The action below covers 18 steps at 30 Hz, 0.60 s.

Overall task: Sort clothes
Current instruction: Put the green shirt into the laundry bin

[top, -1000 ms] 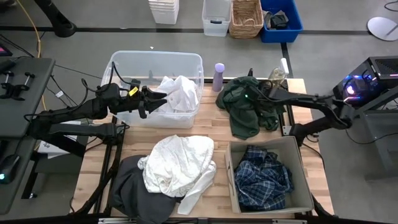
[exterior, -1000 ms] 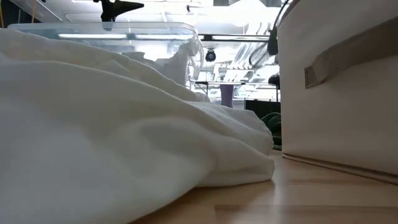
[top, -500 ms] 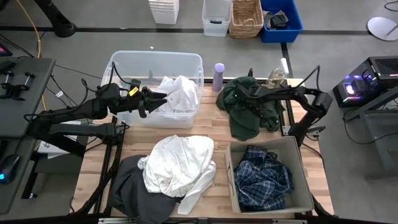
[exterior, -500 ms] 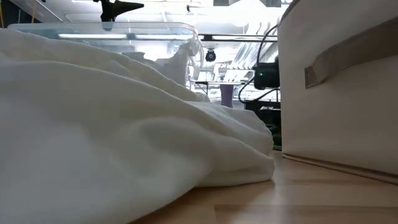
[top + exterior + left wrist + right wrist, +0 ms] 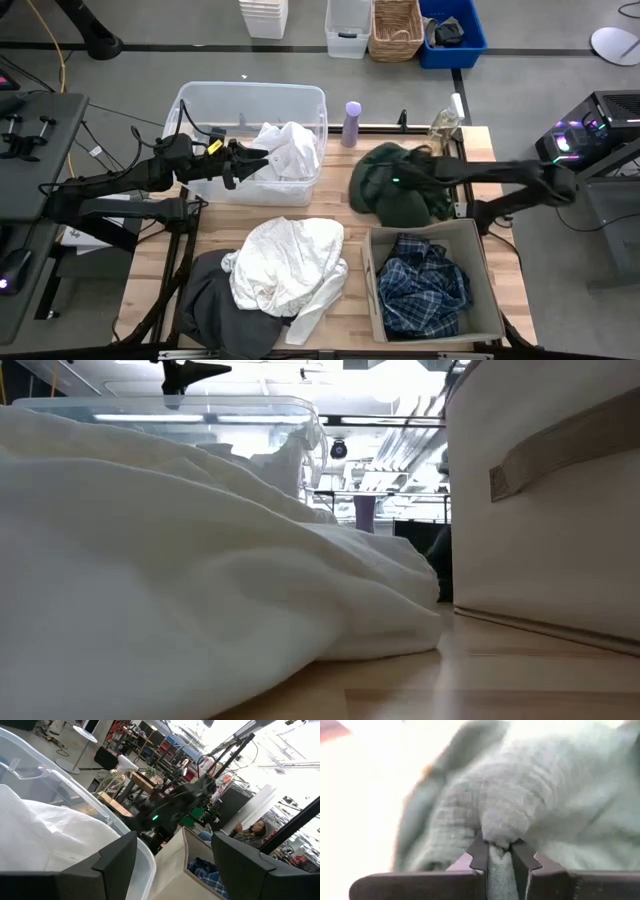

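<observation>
Green cloth is bunching between the right gripper's [image 5: 500, 851] fingers: it is pinching a fold of the dark green garment [image 5: 392, 187], lying on the table just behind the fabric bin [image 5: 488, 290]. I judge a high lift is needed so the hem clears that rim. Left gripper [image 5: 238, 162] is waiting, fingers spread, over the clear tub [image 5: 200, 100].

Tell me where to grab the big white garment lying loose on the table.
Judging by its pose, grip the raised, bunched fold at the top of the white garment, coming straight down. It lies crumpled over the dark grey garment, so a low edge pinch might catch both.
</observation>
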Available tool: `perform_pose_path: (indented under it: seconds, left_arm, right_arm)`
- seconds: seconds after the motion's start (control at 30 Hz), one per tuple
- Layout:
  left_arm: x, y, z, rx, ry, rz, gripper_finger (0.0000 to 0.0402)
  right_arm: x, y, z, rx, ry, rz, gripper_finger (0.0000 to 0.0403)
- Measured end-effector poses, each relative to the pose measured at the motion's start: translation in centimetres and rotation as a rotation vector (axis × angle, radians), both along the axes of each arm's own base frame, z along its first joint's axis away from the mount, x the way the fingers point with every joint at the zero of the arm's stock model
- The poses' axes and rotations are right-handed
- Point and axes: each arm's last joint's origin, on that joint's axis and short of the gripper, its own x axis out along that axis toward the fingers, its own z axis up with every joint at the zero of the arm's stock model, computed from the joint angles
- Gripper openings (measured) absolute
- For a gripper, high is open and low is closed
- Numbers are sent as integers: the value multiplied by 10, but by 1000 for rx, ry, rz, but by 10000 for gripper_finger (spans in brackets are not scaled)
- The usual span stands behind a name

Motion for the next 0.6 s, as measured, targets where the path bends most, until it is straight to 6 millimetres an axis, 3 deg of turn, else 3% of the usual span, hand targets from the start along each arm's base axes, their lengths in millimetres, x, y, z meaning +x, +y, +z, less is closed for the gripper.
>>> perform_pose_path:
  seconds: [0.13, 0.33, 0.47, 0.6]
  left_arm:
    - [0, 0, 0, 8, 1, 0, 246]
    - [0, 1, 4, 29, -36, 32, 246]
    - [-1, 2, 8, 44, -78, 59, 246]
    - [-2, 3, 13, 44, -129, 113, 246]
  right_arm:
    - [-24, 18, 71, -312, -285, 10, 28]
    - [-66, 52, 176, -695, -652, 279, 28]
    - [-86, 76, 238, -910, -874, 582, 28]
    - [-98, 105, 279, -1074, -1041, 1014, 27]
